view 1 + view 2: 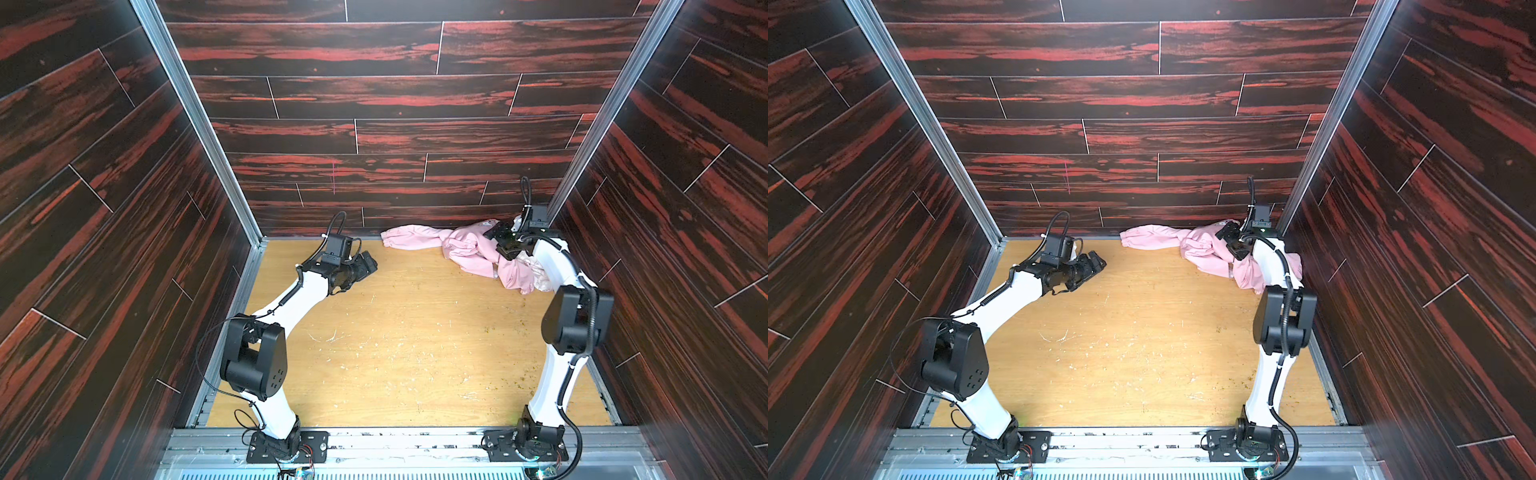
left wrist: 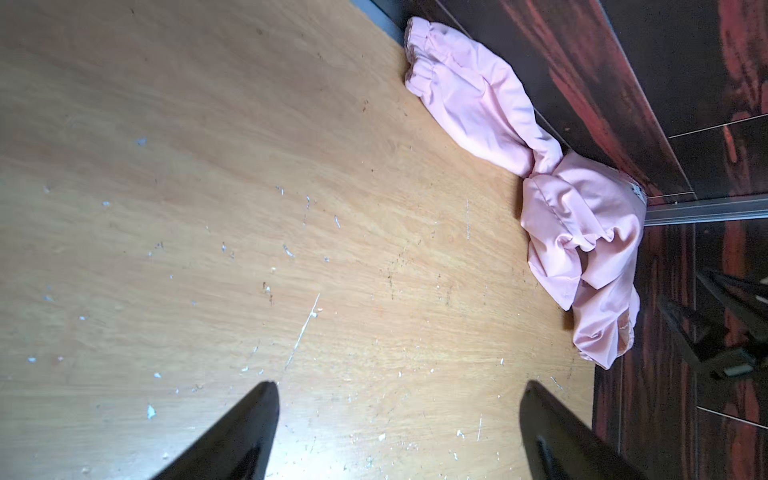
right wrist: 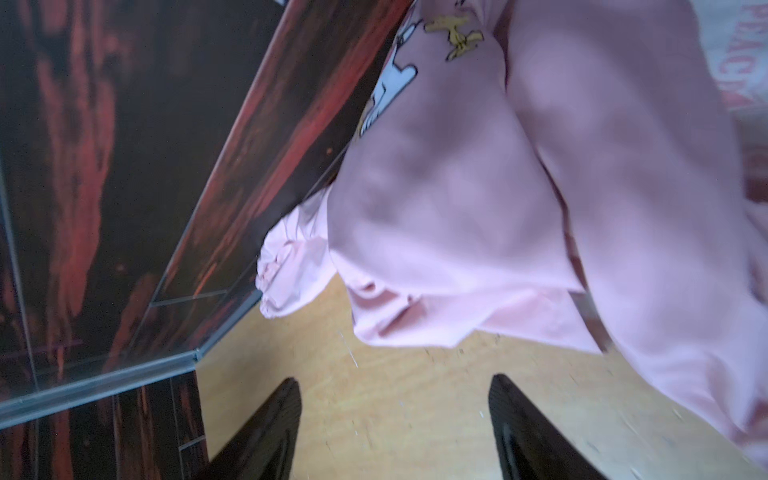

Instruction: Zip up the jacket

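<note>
Blocking jacket pt.: right gripper

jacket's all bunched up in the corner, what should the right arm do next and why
Probably lower the right end effector and pinch a fold of the jacket, to drag it toward the middle of the table: it lies crumpled in the far right corner against the back wall, and the jaws hover open over it.
</note>
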`<state>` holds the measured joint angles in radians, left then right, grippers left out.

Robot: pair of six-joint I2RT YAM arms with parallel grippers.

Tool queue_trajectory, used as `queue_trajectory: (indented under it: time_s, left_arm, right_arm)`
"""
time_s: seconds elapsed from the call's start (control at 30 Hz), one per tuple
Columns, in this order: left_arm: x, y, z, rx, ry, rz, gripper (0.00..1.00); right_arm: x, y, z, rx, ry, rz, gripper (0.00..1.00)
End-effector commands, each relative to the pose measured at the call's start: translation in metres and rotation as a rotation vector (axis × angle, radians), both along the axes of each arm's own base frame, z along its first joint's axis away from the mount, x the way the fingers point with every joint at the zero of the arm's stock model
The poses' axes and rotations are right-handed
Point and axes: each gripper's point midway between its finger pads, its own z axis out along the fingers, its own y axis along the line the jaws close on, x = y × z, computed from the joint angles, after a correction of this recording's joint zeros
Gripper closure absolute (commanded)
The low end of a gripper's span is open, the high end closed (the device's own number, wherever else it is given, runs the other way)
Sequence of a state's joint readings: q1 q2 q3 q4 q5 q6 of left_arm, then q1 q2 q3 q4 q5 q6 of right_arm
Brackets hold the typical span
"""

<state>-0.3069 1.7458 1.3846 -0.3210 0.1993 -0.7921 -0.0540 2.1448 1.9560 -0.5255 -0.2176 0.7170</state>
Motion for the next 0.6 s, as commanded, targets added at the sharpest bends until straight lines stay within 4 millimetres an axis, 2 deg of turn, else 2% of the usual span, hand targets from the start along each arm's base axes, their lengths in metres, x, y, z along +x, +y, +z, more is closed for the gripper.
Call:
queue_trajectory:
  time_s: [0.0,0.3,0.37,0.43,0.57]
  left_arm:
    - [-0.006,0.005,-0.005,0.042,0.029,-0.022,0.07]
    - [-0.006,0.007,-0.001,0.04,0.029,-0.036,0.09]
    - [-0.007,0.01,-0.001,0.041,0.036,-0.03,0.1]
    - [-0.008,0.013,-0.002,0.046,0.045,-0.026,0.11]
    - [-0.016,0.022,0.001,0.063,0.043,-0.005,0.13]
  right_arm:
    - [0.015,0.001,-0.032,0.029,0.079,-0.036,0.27]
    - [0.059,0.011,-0.072,0.105,0.113,-0.057,0.25]
    - [0.068,0.015,-0.08,0.128,0.116,-0.059,0.28]
    - [0.073,0.018,-0.087,0.151,0.116,-0.052,0.38]
    - [0.076,0.029,-0.091,0.177,0.114,-0.012,0.85]
